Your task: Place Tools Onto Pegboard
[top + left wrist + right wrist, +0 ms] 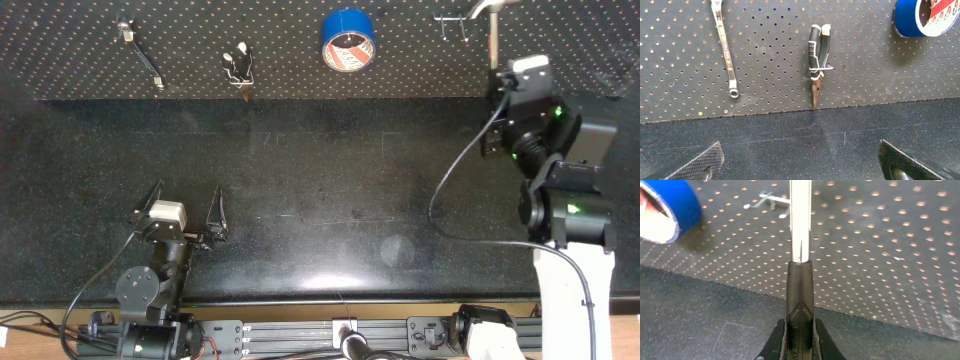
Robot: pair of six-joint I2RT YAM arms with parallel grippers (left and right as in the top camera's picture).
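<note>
My right gripper [507,82] [800,342] is shut on the black grip of a hammer [493,40] [800,280]. Its steel shaft points up at the black pegboard [290,25], and its head is at the board's top right, next to a bare metal hook [452,25] [771,201]. On the board hang a wrench [143,55] [725,47], black-handled pliers [240,66] [818,55] and a blue tape roll [348,40] [922,20]. My left gripper [183,208] [802,167] stands open low over the table at the front left, facing the pliers from a distance.
The dark table [330,190] stretches between the two arms, and the pegboard's lower edge meets it along the back. A black cable [455,175] loops from the right arm over the table's right side.
</note>
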